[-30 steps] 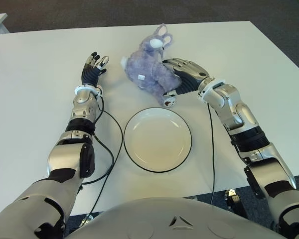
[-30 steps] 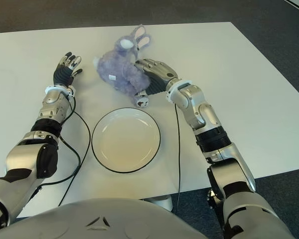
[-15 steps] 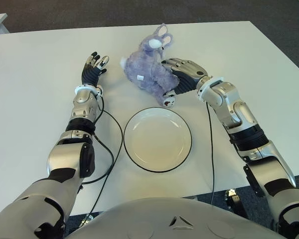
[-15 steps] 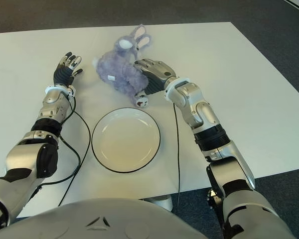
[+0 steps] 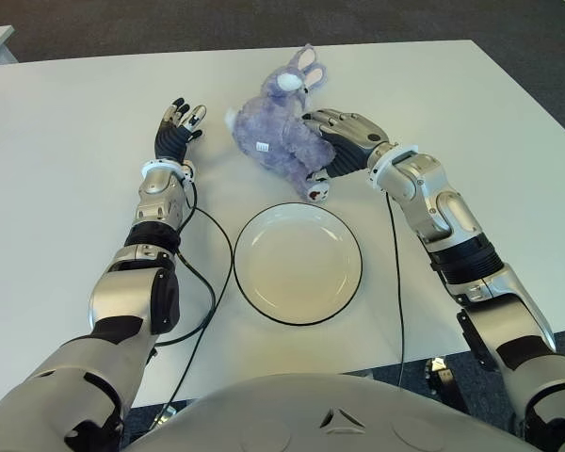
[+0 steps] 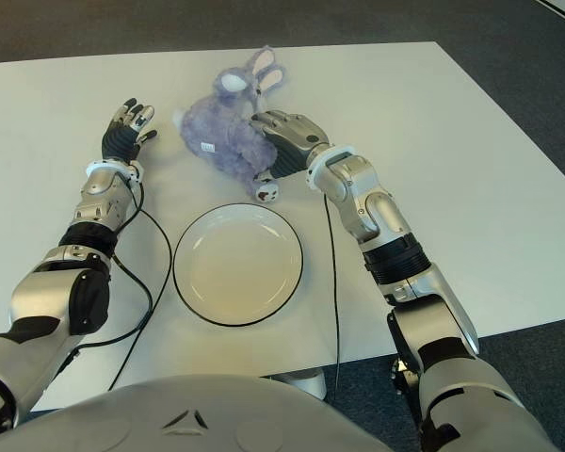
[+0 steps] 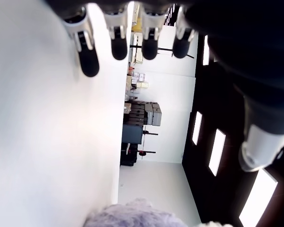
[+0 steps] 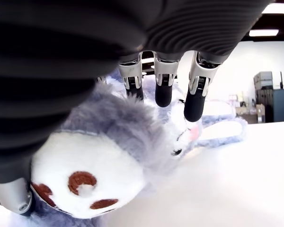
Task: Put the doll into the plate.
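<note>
Just beyond the round white black-rimmed plate (image 5: pixel 298 265), a fluffy purple plush rabbit doll (image 5: pixel 280 132) lay on the white counter (image 5: pixel 66 151). Right hand (image 5: pixel 344 138) wrapped its fingers (image 8: pixel 163 84) over the doll's body, seemingly securing a lift. Left hand (image 5: pixel 176 132) lay open beside the doll.

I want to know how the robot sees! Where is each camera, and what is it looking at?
Left eye: on the head, looking down at the table, bunny and plate; both arms show.
Right eye: beside it, same scene.
Left wrist: on the left arm, looking past its open left hand along the table.
Right wrist: on the right arm, close on its right hand against the bunny.
All four show the bunny.
</note>
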